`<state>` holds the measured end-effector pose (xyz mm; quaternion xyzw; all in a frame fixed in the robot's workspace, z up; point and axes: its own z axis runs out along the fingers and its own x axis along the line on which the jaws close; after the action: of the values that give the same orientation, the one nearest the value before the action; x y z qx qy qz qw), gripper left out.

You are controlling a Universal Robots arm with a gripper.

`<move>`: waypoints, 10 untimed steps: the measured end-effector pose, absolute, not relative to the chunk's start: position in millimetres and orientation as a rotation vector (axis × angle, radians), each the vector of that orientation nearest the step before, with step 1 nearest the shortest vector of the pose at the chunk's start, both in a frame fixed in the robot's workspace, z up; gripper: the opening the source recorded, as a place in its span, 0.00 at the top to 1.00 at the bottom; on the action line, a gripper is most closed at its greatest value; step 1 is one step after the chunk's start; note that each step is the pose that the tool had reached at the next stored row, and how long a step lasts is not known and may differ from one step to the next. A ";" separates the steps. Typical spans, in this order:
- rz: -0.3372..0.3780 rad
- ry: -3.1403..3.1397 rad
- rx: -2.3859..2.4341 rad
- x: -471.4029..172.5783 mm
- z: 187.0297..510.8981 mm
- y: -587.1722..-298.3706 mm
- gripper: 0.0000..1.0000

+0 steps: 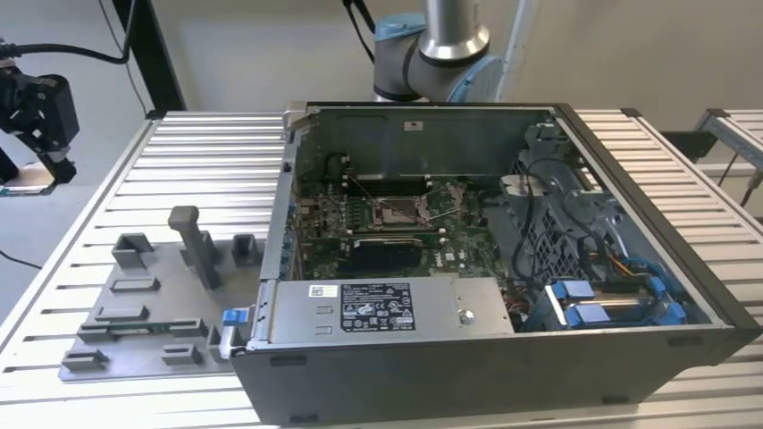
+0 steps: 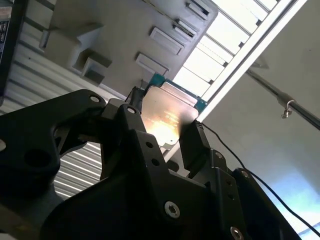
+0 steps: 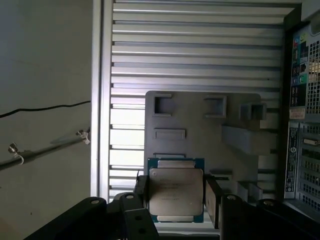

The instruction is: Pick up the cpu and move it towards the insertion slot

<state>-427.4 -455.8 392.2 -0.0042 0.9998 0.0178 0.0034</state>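
Cpu (image 3: 176,191), one chip, is clamped between the hand's (image 3: 177,196) two fingers (image 3: 213,200); one insertion slot (image 1: 398,212) well apart.

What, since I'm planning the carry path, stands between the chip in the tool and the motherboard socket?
The black tool holds the silvery square chip. Between it and the silver-framed socket stands the open dark-grey computer case's wall on the exterior view's left; the socket itself looks uncovered.

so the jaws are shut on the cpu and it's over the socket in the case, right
No. The jaws are shut on the cpu, but it's over the grey fixture plate beside the case; the first wrist view shows this.
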 end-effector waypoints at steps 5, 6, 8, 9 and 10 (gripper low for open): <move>0.056 3.134 -0.013 -426.6 392.3 -455.8 1.00; 0.056 3.134 -0.013 -426.1 392.3 -455.8 1.00; 0.056 3.134 -0.013 -424.5 392.3 -455.9 1.00; 0.056 3.134 -0.013 -423.1 392.3 -455.8 1.00; 0.056 3.134 -0.013 -421.6 392.3 -455.8 1.00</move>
<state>-421.6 -455.8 392.3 -0.0042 0.9998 0.0178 0.0034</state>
